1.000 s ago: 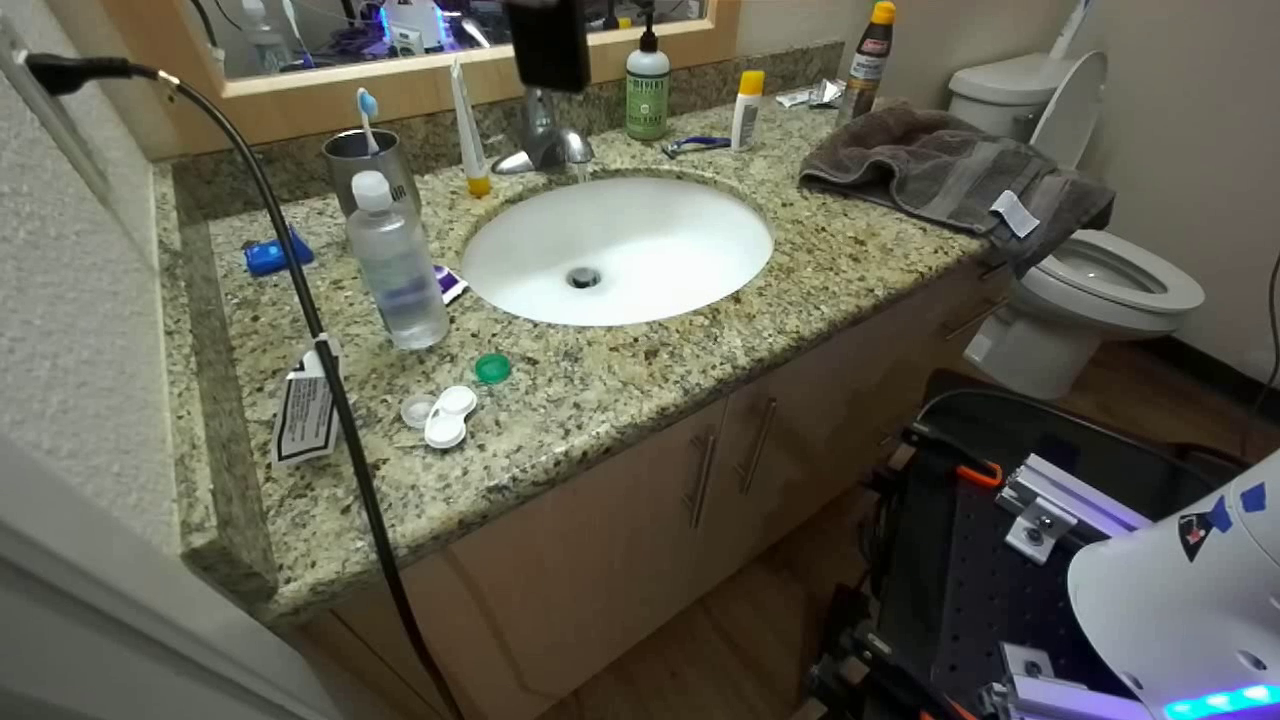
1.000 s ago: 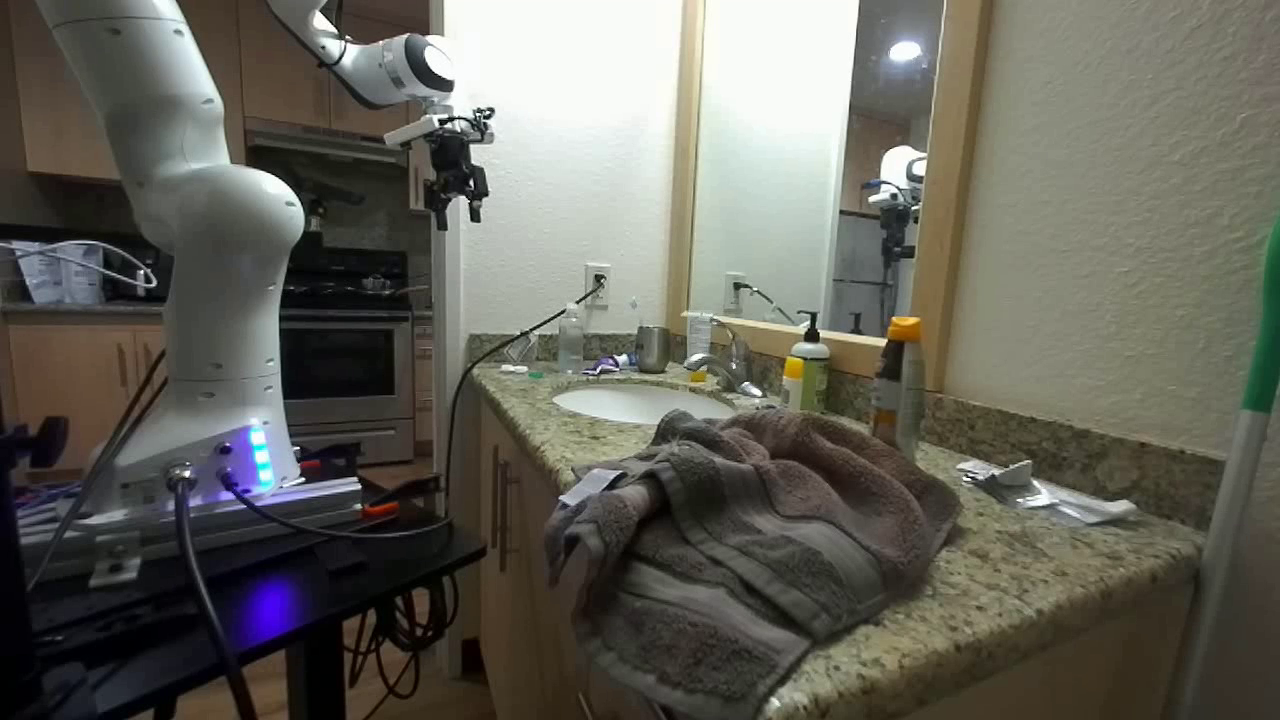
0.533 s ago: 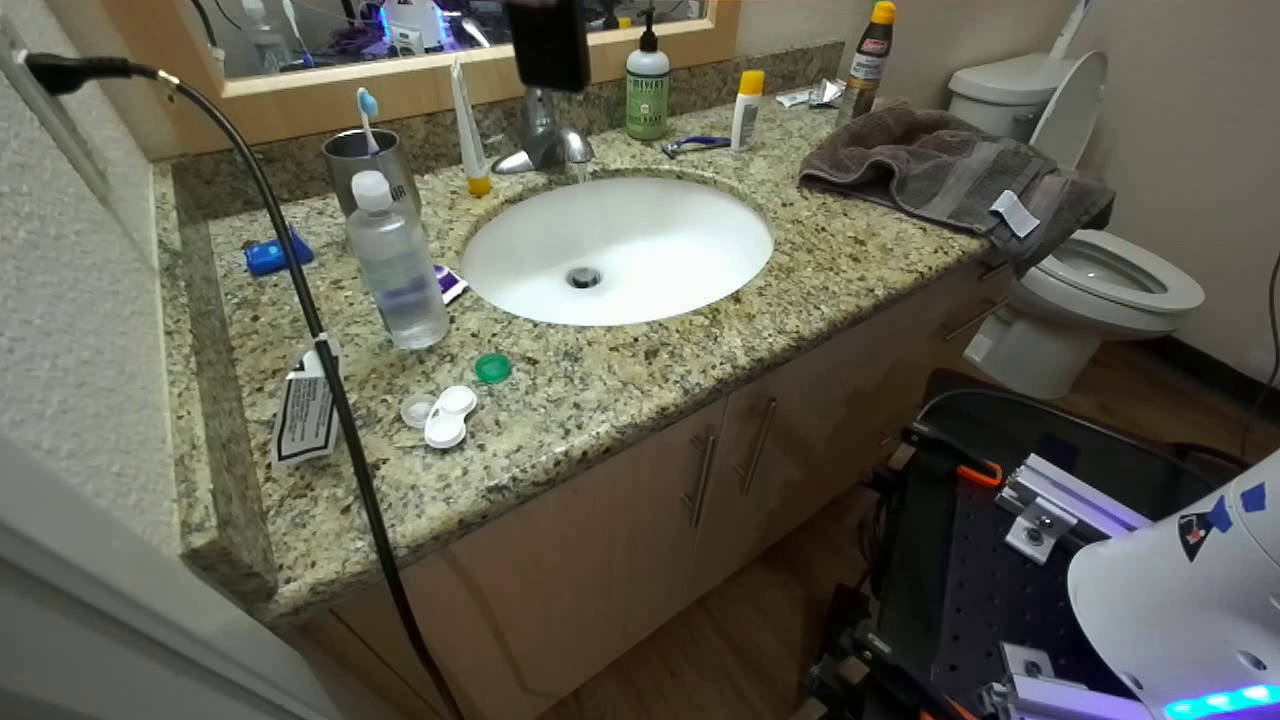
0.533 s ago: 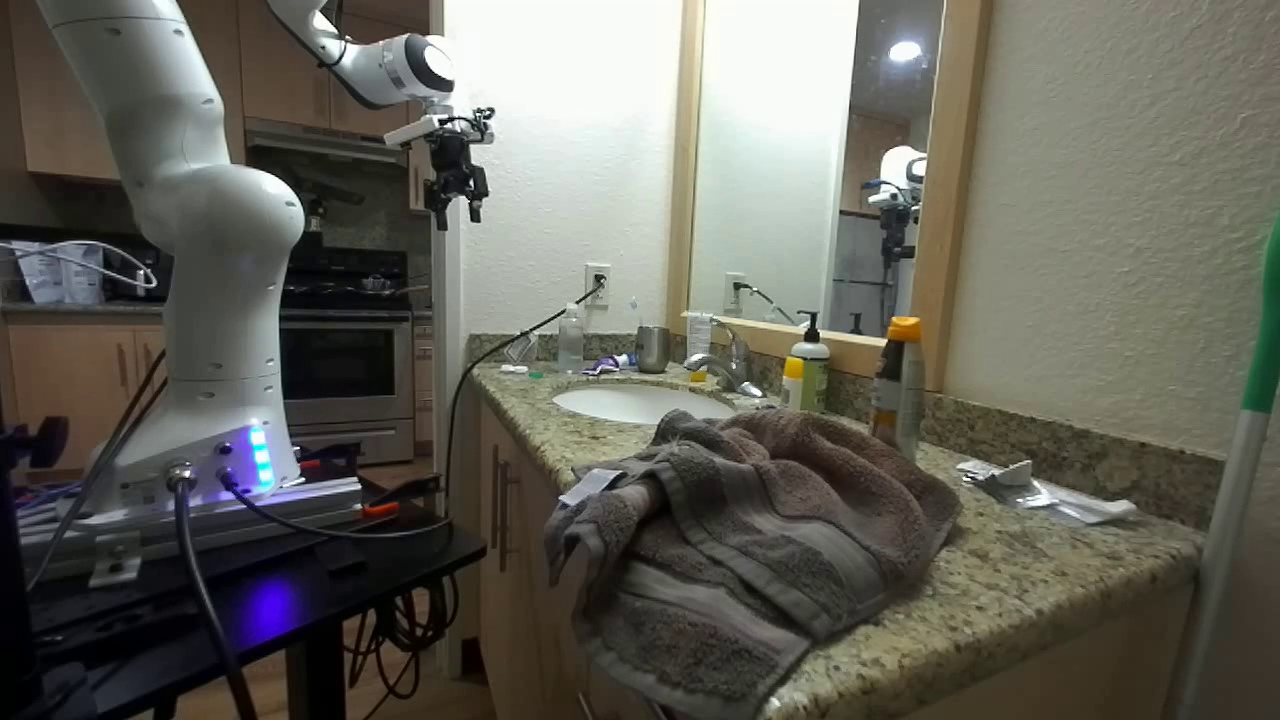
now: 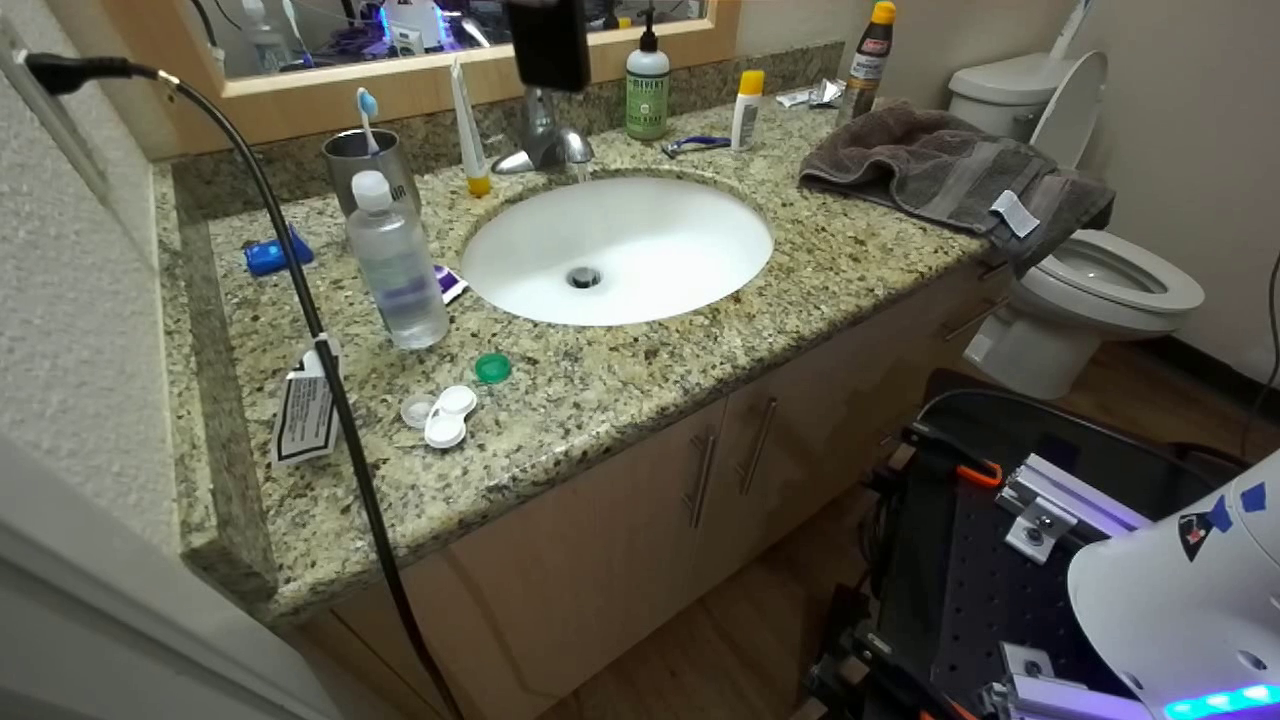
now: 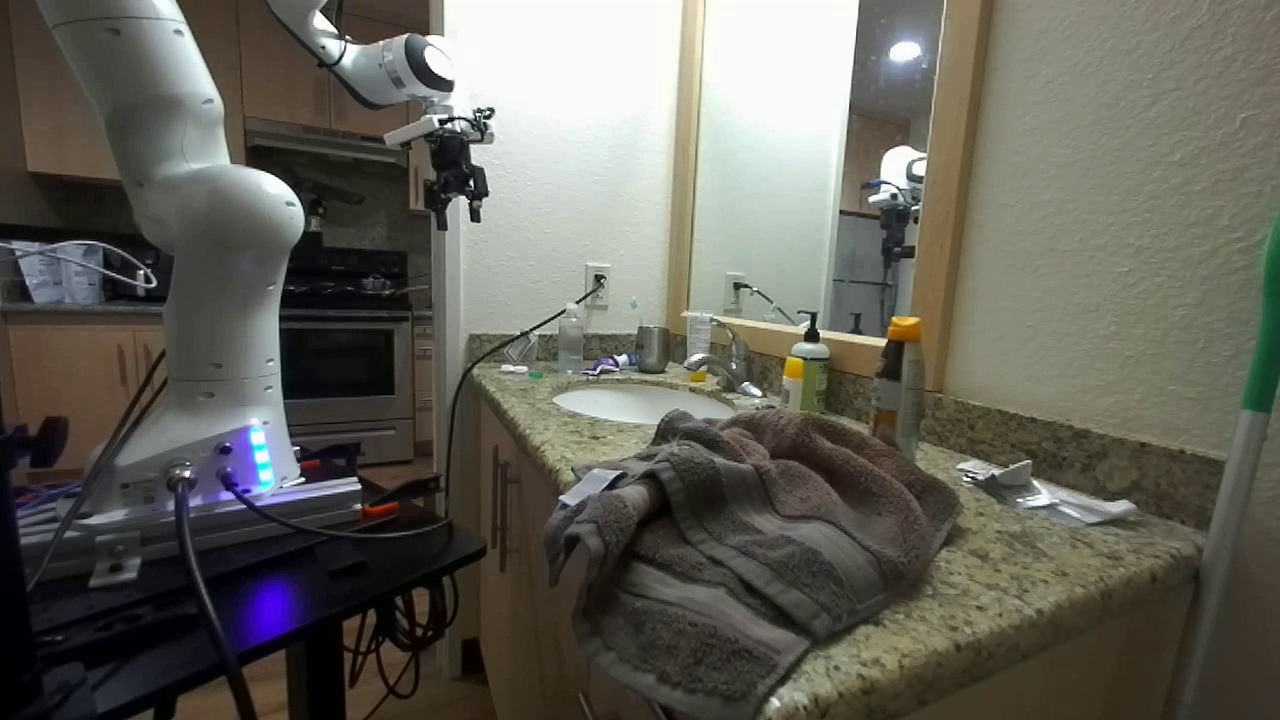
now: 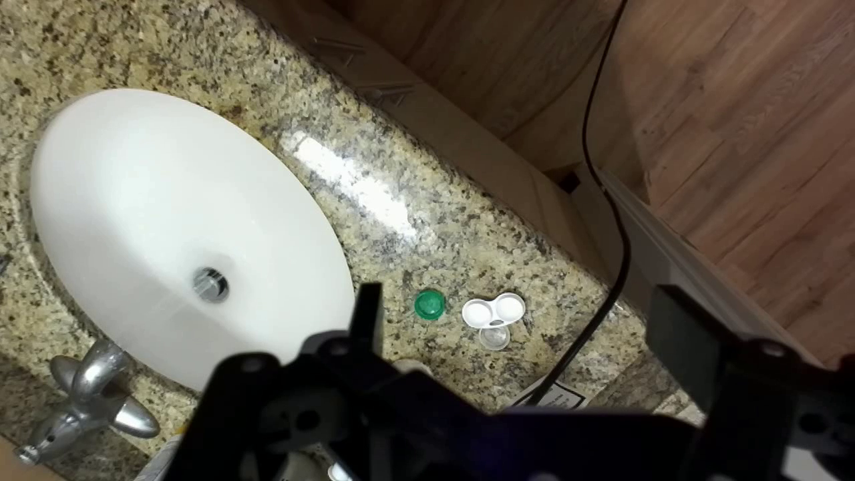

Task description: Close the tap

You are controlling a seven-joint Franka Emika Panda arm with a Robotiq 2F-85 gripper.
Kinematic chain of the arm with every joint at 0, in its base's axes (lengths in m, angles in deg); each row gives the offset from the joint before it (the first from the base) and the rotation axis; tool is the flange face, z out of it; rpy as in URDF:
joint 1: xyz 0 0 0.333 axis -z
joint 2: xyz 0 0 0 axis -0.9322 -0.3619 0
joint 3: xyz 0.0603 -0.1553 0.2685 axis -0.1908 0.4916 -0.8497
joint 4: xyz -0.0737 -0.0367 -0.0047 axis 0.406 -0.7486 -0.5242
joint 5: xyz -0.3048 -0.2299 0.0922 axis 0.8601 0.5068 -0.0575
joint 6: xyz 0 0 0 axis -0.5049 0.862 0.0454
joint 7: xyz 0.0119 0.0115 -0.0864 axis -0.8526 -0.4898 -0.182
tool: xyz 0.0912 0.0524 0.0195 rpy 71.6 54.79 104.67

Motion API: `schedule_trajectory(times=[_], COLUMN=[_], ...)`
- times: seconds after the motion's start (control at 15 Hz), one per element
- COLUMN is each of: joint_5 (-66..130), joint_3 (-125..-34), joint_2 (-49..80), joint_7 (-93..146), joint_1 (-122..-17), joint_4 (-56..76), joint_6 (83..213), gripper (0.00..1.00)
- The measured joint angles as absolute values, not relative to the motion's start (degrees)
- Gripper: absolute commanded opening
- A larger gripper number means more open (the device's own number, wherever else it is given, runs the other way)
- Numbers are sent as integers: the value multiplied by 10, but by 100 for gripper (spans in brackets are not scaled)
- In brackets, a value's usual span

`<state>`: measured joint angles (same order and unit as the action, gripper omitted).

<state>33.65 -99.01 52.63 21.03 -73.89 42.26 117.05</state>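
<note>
Nothing visibly shifts from the earlier frames: the white Franka Panda arm (image 6: 225, 250) and the chrome tap (image 7: 93, 394) keep the same places. At the upper left of an exterior view, the black Robotiq gripper (image 6: 458, 215) hangs fingers-down from the arm, well above the granite countertop (image 6: 1050, 570). Its fingers (image 7: 369, 317) stand wide apart in the wrist view, at lower center and lower right. The tap sits at that view's lower left, by the rim of the white oval basin (image 7: 167, 174) and well apart from the gripper; what looks like a thin stream of water (image 7: 160, 314) runs from its spout toward the drain (image 7: 211, 284). In an exterior view, a dark block (image 5: 548, 45) cut off by the top edge, its identity unclear, covers the tap's upper part. At upper left there, a metal tumbler (image 5: 345, 175) holds a toothbrush (image 5: 367, 110) near a clear plastic bottle (image 5: 400, 265), while a white contact lens case (image 5: 450, 415) and a green cap (image 5: 493, 368) lie lower in the frame. A green soap pump bottle (image 5: 647, 95) stands upright at upper center, with a blue razor (image 5: 697, 147) just beside it. A gray-brown towel (image 5: 900, 165) drapes over the counter's edge at upper right, near a white toilet (image 5: 1140, 285).
</note>
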Motion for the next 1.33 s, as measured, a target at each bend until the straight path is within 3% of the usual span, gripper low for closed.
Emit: schedule_trajectory(times=[0.33,0.87,1.33], joint_5=[369,385,389], joint_3=[-968,-846,-843], joint_2=[518,426,399], joint_7=[183,169,164], joint_1=[-731,-655,-663], joint_4=[409,299,291], joint_6=[1172,1205,1206], gripper=[100,100,100])
